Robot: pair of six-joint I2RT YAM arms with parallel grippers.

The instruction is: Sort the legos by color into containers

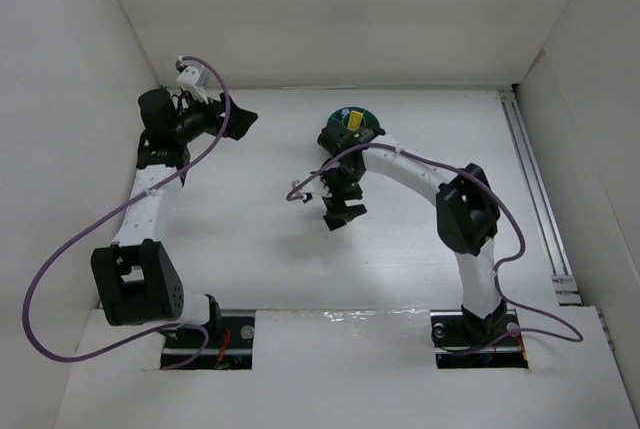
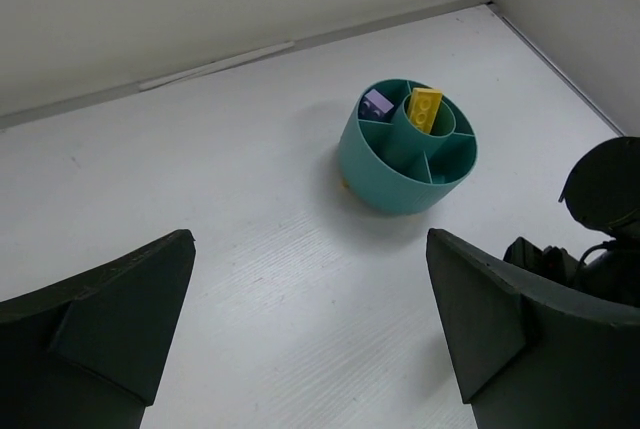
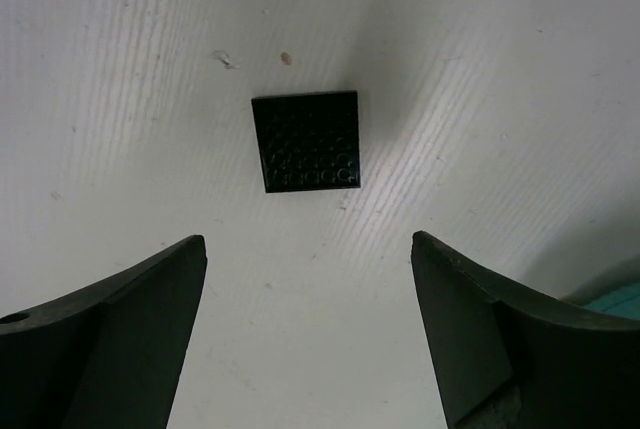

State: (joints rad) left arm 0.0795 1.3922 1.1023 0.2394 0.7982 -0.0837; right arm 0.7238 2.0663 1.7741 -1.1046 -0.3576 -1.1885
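Note:
The teal dish (image 2: 385,177) stands on the white table, its containers being wedge compartments around a central cup. A yellow lego (image 2: 425,111) leans in the central cup and a pale purple lego (image 2: 376,104) lies in a far-left wedge. A flat black lego (image 3: 306,140) lies on the table just ahead of my right gripper (image 3: 308,241), which hangs open above it with nothing between its fingers. My left gripper (image 2: 308,239) is wide open and empty, well short of the dish. From above, the dish (image 1: 367,117) sits behind the right gripper (image 1: 343,211); the left gripper (image 1: 238,116) is off to its left.
White walls box the table in on the left, back and right. A metal rail (image 1: 540,189) runs along the right side. The right arm's wrist (image 2: 600,209) looms at the right of the left wrist view. A purple cable (image 1: 300,189) loops beside the right wrist.

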